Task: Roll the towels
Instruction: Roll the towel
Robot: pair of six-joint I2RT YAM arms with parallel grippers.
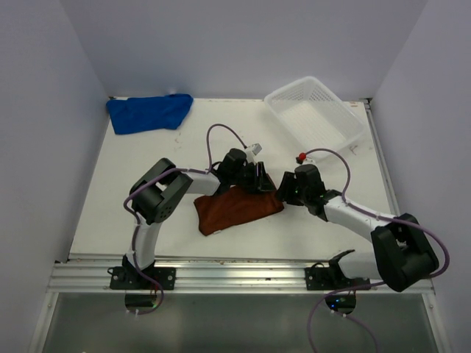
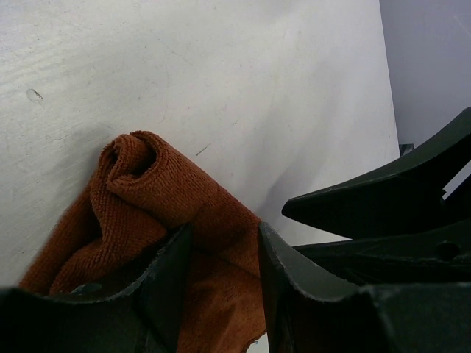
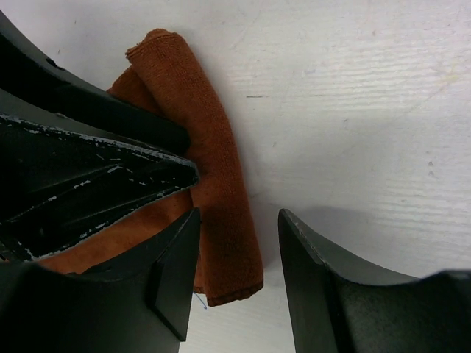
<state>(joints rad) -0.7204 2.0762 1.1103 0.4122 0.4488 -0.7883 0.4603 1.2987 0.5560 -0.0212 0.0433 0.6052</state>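
Observation:
The rust-brown towel lies mid-table with its right edge curled into a roll. My left gripper is down on its upper right part. In the left wrist view this gripper is open and the towel fills the gap between the jaws. My right gripper is at the towel's right end. In the right wrist view it is open and straddles the rolled edge. The two grippers are close side by side. The blue towel lies flat at the far left corner.
A white mesh basket stands at the back right. White walls close in the table at the back and sides. The right gripper's fingers fill the right of the left wrist view. The left gripper's fingers fill the left of the right wrist view.

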